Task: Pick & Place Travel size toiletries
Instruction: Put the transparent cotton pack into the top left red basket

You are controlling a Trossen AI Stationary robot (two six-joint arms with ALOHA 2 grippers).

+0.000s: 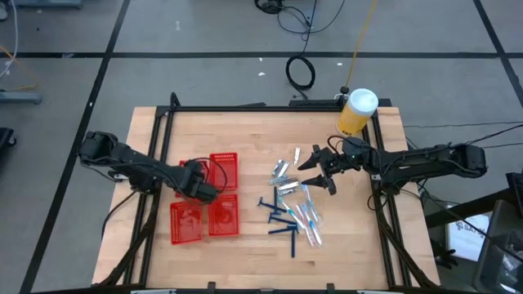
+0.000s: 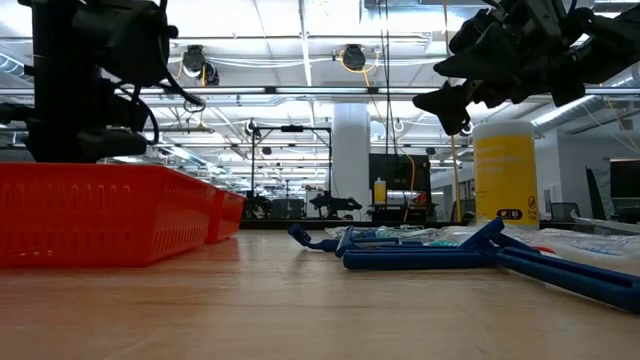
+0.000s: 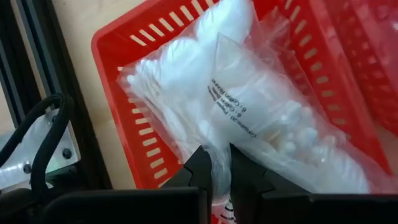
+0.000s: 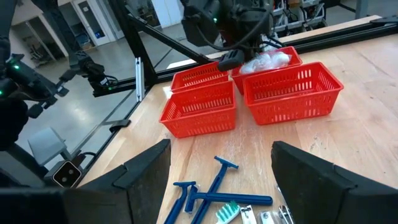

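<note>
Red mesh basket (image 1: 192,174), from above, sits under the left gripper (image 1: 202,189); razors (image 1: 283,222) lie strewn, handles pointing various ways. Left wrist: fingers pinch a clear packet (image 3: 261,112) lying diagonally. Right gripper (image 4: 221,174) gapes, empty.

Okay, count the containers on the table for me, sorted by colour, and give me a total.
Red mesh baskets: 4
Yellow jar: 1
Total: 5
</note>
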